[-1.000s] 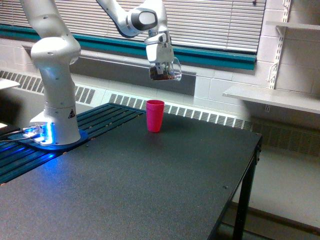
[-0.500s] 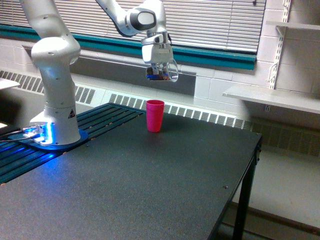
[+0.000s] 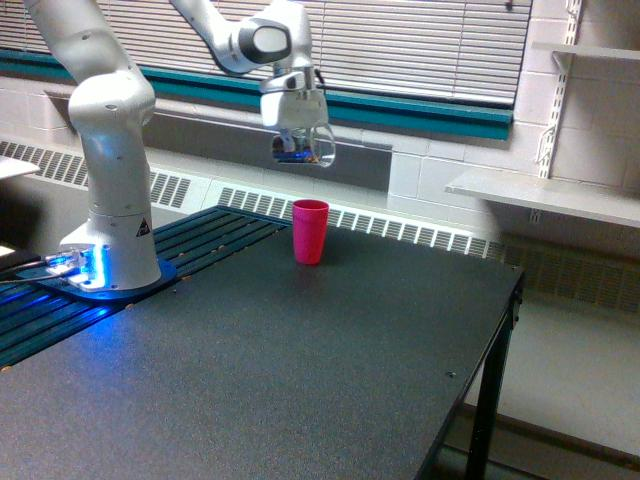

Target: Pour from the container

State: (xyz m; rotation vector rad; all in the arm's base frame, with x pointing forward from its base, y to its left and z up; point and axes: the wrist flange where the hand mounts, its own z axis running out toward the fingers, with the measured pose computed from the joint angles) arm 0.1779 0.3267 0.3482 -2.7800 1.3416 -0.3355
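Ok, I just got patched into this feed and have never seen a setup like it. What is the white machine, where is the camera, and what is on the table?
There is one view, from a camera off the arm, looking across a dark table. The white machine is a robot arm bolted at the exterior view's left, its base glowing blue. Its hand hangs in the air, shut on a small clear cup tipped to one side, with dark bits inside. A pink cup stands upright on the table, below the hand and a little toward the exterior view's right. Nothing appears to be falling from the clear cup.

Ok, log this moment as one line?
gripper: shut on clear cup | cup: aloft, tilted | pink cup: upright on table | pour: none visible
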